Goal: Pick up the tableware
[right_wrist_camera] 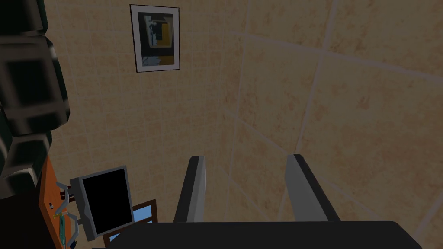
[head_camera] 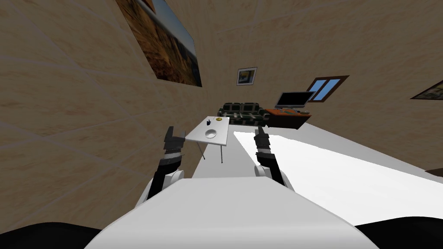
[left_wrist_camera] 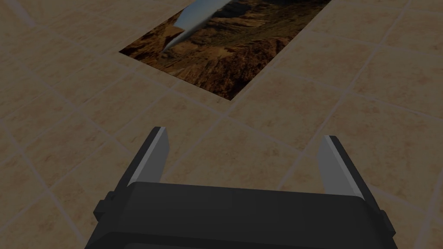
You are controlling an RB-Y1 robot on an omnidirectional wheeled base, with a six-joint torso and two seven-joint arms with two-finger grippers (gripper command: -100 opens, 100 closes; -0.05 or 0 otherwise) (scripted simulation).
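The white table (head_camera: 220, 129) bears a bowl (head_camera: 210, 133), dark item (head_camera: 208, 122) and yellow item (head_camera: 219, 119)

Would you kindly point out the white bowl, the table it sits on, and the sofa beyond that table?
white bowl (head_camera: 210, 133): head view, the middle of its hollow.
table (head_camera: 220, 129): head view, a bare part of its top beside the bowl.
sofa (head_camera: 242, 110): head view, the middle of its backrest.
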